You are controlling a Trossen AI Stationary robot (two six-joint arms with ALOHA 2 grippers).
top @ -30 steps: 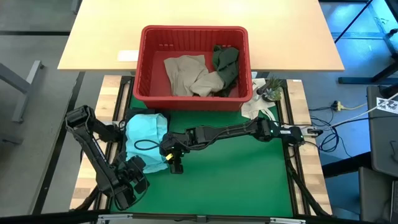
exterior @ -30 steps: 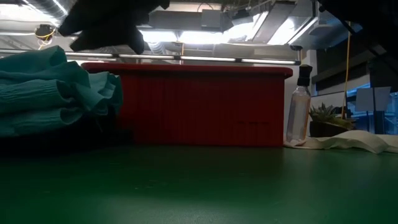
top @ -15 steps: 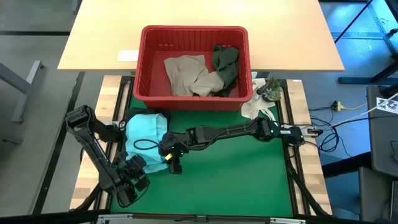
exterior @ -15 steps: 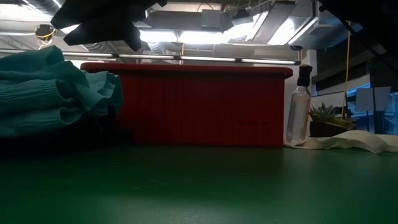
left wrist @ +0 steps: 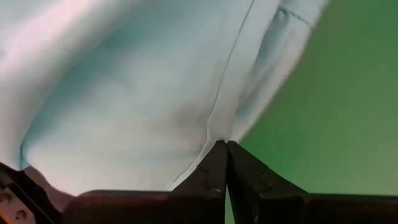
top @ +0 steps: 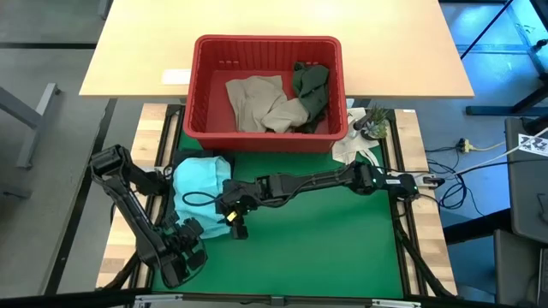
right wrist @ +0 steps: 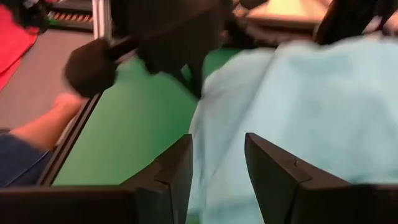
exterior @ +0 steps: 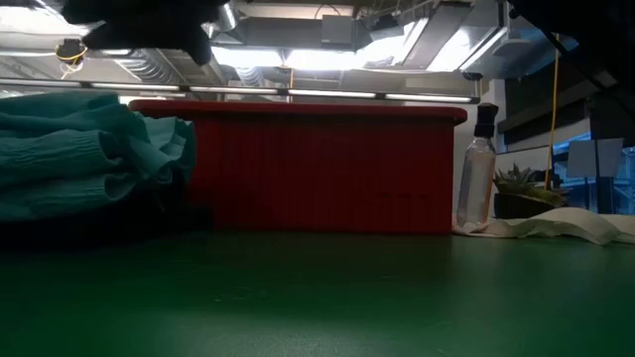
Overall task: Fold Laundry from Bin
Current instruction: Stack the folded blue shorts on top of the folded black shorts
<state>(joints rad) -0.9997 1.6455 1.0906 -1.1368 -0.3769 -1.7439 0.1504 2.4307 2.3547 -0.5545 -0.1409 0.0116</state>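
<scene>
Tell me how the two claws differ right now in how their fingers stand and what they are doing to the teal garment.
The left claw is shut, pinching a seamed edge of the teal garment; the right claw stands open, its fingers apart over the cloth without gripping. In the high view, the left claw sits at the garment's near edge, the right claw at its right side. Both work above the green mat, in front of the bin.
</scene>
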